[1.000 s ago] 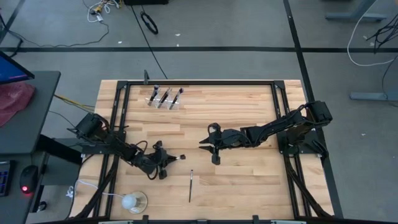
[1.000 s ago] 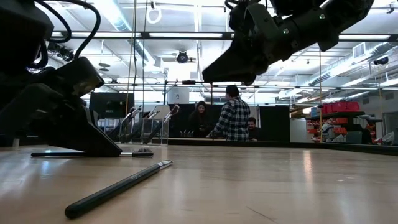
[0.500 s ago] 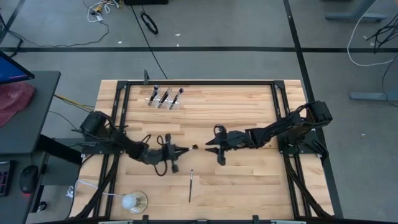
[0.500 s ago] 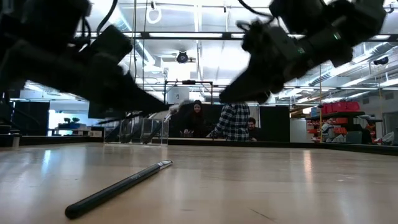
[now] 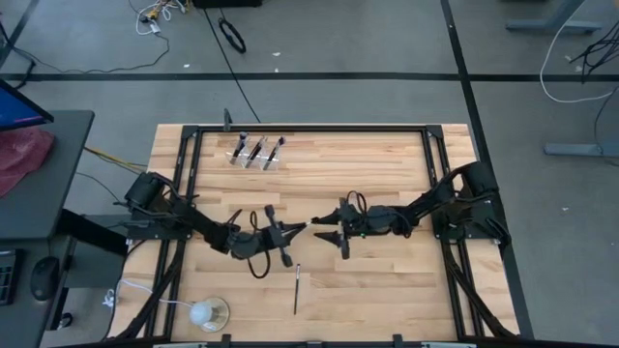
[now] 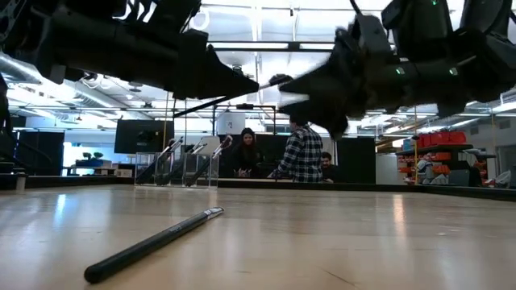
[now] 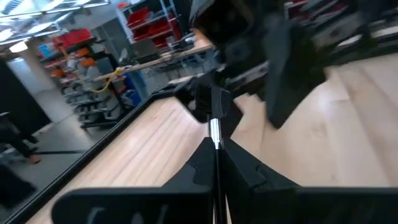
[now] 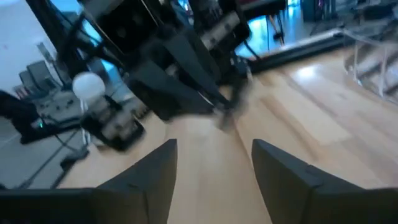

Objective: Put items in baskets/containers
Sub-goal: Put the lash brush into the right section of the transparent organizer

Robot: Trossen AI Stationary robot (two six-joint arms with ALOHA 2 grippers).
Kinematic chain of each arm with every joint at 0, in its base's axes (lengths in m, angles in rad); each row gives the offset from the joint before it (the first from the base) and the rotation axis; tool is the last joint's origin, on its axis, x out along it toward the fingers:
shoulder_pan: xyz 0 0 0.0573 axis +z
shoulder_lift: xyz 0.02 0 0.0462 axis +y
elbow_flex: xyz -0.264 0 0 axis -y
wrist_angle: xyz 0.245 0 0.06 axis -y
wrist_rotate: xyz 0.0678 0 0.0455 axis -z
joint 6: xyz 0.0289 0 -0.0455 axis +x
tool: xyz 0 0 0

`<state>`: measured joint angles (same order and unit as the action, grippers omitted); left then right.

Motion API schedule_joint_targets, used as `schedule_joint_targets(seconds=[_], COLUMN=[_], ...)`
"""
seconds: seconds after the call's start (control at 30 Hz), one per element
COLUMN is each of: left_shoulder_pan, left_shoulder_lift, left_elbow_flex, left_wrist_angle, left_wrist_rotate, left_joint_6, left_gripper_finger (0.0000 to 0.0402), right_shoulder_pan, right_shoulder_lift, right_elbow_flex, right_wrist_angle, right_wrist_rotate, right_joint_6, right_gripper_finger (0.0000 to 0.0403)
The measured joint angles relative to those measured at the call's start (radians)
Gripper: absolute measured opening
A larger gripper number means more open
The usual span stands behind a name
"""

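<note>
1. Bench [image 5: 387, 290]: clear holder [image 5: 256, 155] at far edge already stood three brushes upright.
2. Left end effector [image 5: 288, 235], well nearer than holder, pinched a brush [image 5: 299, 228], apparently offering its tip for handover.
3. Right end effector [image 5: 327, 230] spread, facing it.
4. Spare brush [image 5: 297, 288] lay nearer still.

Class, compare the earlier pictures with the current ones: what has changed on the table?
The left pincer, shut on a brush, lifted it off the table and carried it toward the middle. The right pincer opened and met its tip. Unchanged: the loose brush, the clear holder.
</note>
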<state>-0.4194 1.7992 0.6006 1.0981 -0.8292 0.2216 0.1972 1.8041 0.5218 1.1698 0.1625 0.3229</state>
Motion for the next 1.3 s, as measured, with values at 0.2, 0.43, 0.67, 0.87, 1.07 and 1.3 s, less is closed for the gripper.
schedule_joint_targets(seconds=[0.2,0.43,0.67,0.87,1.07,1.3], left_shoulder_pan=[-0.012,-0.012,-0.012,-0.012,-0.013,-0.01], left_shoulder_lift=[0.0,0.0,-0.001,-0.002,-0.002,-0.002], left_elbow_flex=[0.0,0.0,0.0,0.0,0.0,0.0], left_wrist_angle=[-0.014,-0.012,-0.012,-0.011,-0.008,-0.014], left_wrist_rotate=[-0.095,-0.103,-0.102,-0.101,-0.099,-0.076], left_joint_6=[0.013,0.018,0.018,0.018,0.018,-0.001], left_gripper_finger=[0.0015,0.0016,0.0017,0.0017,0.0018,0.0018], right_shoulder_pan=[0.021,0.014,0.013,0.005,0.004,0.003], right_shoulder_lift=[0.003,0.003,0.003,0.003,0.003,0.003], right_elbow_flex=[0.038,0.04,0.04,0.04,0.04,0.04], right_wrist_angle=[0.023,0.033,0.067,0.066,0.069,0.08], right_wrist_rotate=[0.106,0.17,0.158,0.133,0.133,0.09], right_joint_6=[-0.028,-0.004,-0.025,-0.028,-0.028,-0.047], right_gripper_finger=[0.019,0.0142,0.0111,0.009,0.0045,0.001])
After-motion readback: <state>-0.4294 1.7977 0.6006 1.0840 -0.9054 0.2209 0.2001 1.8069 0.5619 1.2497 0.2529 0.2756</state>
